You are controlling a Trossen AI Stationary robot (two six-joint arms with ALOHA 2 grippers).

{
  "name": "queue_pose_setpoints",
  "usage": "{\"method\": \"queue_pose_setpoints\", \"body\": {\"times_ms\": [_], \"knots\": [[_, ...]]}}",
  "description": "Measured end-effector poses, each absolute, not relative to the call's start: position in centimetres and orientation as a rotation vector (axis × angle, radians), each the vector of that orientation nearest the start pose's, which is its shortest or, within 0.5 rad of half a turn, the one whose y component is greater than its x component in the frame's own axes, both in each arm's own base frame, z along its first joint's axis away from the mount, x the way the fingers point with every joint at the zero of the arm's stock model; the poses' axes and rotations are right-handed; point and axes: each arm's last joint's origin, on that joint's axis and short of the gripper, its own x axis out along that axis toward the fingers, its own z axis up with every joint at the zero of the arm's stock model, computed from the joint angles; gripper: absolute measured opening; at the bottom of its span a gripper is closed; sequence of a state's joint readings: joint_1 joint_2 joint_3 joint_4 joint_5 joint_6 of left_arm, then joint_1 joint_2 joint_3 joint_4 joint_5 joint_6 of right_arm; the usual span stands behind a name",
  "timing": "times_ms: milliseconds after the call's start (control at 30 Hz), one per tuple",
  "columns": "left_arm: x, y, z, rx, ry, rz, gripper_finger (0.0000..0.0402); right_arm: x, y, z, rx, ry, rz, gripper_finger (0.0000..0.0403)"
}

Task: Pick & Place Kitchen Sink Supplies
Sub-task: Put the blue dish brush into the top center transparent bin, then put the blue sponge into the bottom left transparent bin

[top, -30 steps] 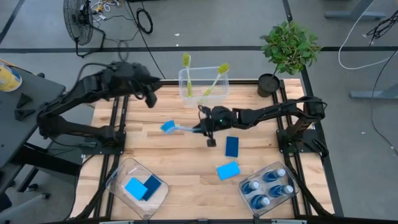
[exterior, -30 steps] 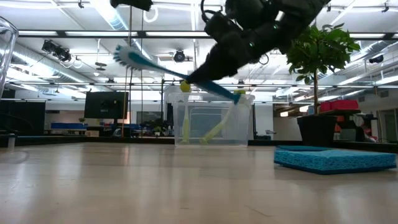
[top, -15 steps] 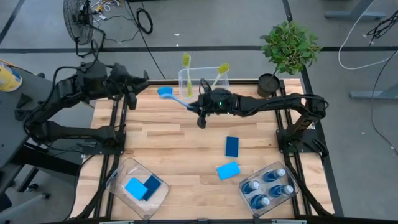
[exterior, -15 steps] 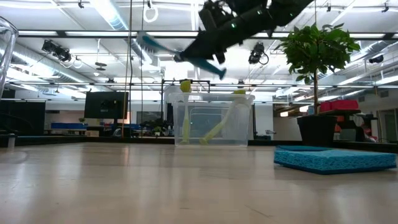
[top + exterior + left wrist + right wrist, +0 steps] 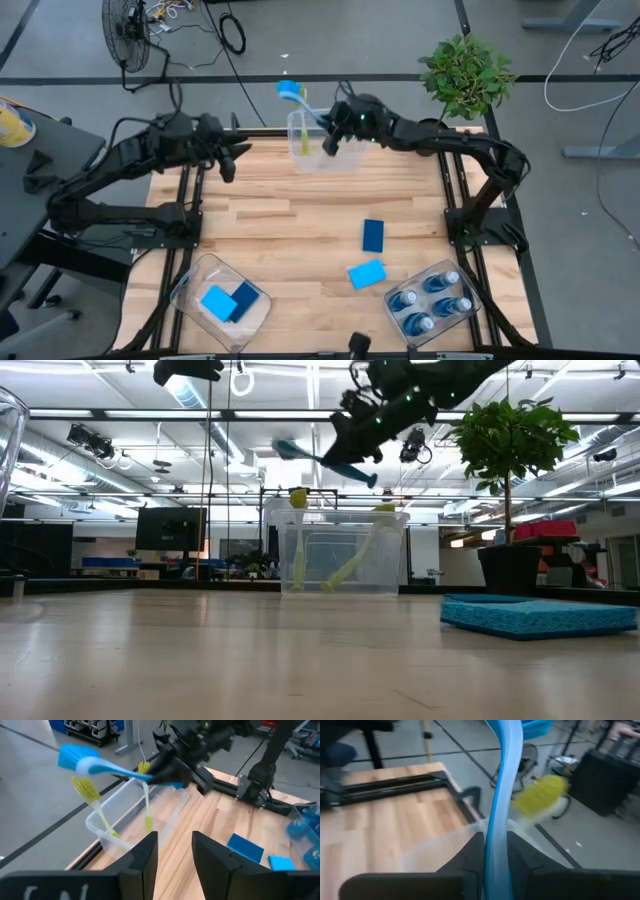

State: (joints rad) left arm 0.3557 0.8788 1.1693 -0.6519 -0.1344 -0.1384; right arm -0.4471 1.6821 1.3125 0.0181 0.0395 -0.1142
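Now the right gripper (image 5: 335,128), closed on the blue brush (image 5: 296,97), holds it over the clear bin (image 5: 352,150) at the frame's top centre, head pointing upper left.

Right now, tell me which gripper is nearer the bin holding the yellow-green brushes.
Right. The right gripper hovers over the bin, holding the blue brush; the left gripper waits off to its side.

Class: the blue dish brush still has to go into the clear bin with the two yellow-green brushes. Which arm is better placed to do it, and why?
The right. Its gripper already holds the blue dish brush above the clear bin. The left gripper is open, empty and off to the side.
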Motion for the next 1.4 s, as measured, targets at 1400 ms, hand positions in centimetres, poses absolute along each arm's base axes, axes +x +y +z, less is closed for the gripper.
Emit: {"method": "queue_pose_setpoints", "body": {"times_ms": [1400], "knots": [[14.6,6.3,39.7,-0.154,0.287,0.644,0.0124,38.1,-21.5,20.8,0.103,0.412,-0.265,0.0188]]}}
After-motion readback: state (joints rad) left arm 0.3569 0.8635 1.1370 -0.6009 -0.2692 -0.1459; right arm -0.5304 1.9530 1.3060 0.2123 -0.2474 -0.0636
